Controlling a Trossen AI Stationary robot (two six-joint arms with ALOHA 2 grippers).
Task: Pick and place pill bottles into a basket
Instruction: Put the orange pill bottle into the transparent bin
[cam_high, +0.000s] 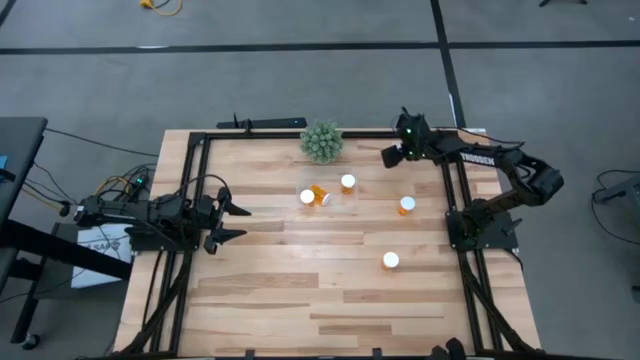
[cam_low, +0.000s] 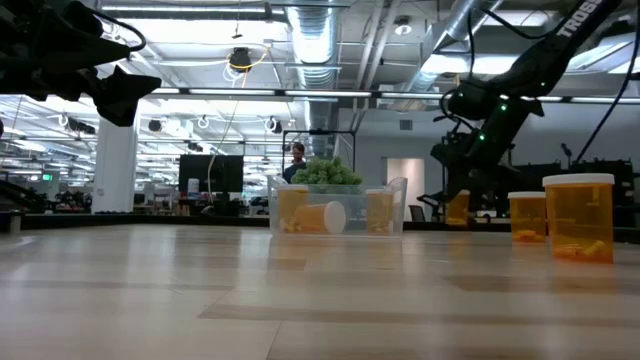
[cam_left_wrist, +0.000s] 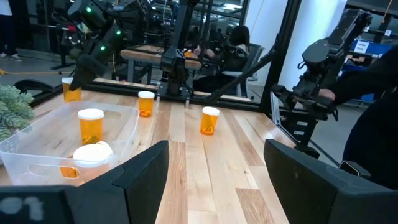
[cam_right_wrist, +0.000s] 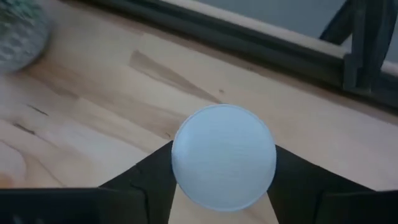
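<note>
My right gripper (cam_high: 392, 155) is at the table's far right, pointing down, shut on a pill bottle whose white cap (cam_right_wrist: 224, 155) fills its wrist view. The orange body (cam_left_wrist: 72, 89) hangs below it. The clear basket (cam_high: 333, 200) sits mid-table in front of the green plant. The low view shows three bottles in the basket, one lying on its side (cam_low: 325, 217). Two more bottles stand upright on the wood (cam_high: 407, 205) (cam_high: 390, 260). My left gripper (cam_high: 235, 222) is open and empty at the table's left edge. My right gripper pinches the bottle between its two fingers (cam_right_wrist: 146, 183), one on each side just under the white cap's rim (cam_right_wrist: 180, 168). The fingers come from above, pointing down. The bottle is upright. I cannot tell whether its base (cam_low: 458, 220) is on the wood.
The spiky green plant (cam_high: 321, 141) stands at the far edge, just left of my right gripper. A black frame rail (cam_high: 300, 133) runs along the far edge and down both sides. Bare wood lies between my left gripper and the basket, and along the near half.
</note>
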